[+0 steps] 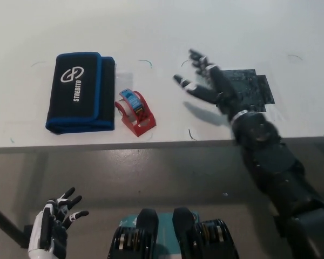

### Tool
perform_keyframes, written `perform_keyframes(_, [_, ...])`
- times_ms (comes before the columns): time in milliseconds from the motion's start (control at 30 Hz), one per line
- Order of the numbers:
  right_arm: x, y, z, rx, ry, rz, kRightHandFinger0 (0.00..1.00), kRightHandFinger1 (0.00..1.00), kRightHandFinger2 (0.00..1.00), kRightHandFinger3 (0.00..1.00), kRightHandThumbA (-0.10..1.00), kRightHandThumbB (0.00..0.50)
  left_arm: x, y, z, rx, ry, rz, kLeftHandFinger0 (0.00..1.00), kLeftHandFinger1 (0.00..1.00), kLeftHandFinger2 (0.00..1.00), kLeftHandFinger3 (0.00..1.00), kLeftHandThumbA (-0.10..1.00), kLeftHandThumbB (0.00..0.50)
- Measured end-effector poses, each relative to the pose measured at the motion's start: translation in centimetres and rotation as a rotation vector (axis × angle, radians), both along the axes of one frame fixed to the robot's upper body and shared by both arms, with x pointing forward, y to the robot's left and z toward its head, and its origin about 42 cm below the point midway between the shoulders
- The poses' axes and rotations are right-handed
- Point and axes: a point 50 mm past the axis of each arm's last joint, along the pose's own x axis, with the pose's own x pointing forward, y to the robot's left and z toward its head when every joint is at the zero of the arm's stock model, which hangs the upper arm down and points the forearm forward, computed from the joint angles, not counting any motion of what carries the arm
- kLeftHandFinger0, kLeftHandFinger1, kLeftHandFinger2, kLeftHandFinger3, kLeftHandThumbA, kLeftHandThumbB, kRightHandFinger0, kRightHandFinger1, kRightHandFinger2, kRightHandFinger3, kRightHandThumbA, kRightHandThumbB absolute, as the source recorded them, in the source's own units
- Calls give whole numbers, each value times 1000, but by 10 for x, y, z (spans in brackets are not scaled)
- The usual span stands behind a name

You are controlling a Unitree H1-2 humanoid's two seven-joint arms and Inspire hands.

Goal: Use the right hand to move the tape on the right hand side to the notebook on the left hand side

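The red tape dispenser (135,112) with a blue roll rests on the white table (167,38), just right of the black and blue Streetto case (80,91), close beside it but not on top. My black right hand (205,81) hovers open over the table, well to the right of the tape, its fingers spread and holding nothing. The white left hand (53,229) hangs below the table edge at the lower left, fingers apart.
A dark square patch (245,89) marks the table on the right, partly under my right wrist. Small pen marks dot the surface. The table's front edge (151,144) runs just below the tape.
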Motion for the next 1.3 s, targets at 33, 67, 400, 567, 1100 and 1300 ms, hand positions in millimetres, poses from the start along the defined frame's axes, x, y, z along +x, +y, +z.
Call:
perform_keyframes(33, [-2,-3,2,3,-18,-2,1000,1000,1000,1000,788,380,0,0,0,0,1,1,522,762,824,1000,807,55])
perform_keyframes(67, [-5,-6,2,5,-31,-4,1000,1000,1000,1000,754,383,0,1,0,0,2,2,524,760,821,1000,807,66])
perform_keyframes(400, [-66,-46,-24,13,-97,-43,1000,1000,1000,1000,749,335,-1,3,0,1,4,7,517,713,744,1000,830,55])
perform_keyframes(567, [-101,-67,-41,-1,-85,-65,1000,1000,1000,1000,806,304,-1,4,0,3,3,8,504,709,748,1000,790,100])
perform_keyframes(1100, [-240,-136,-82,-83,34,-132,1000,1000,1000,1000,822,309,22,13,17,26,-53,4,522,684,757,1000,785,109])
perform_keyframes(1300, [-258,-142,-98,-82,99,-155,1000,1000,1000,1000,840,283,26,12,19,25,-62,2,482,666,714,1000,748,132])
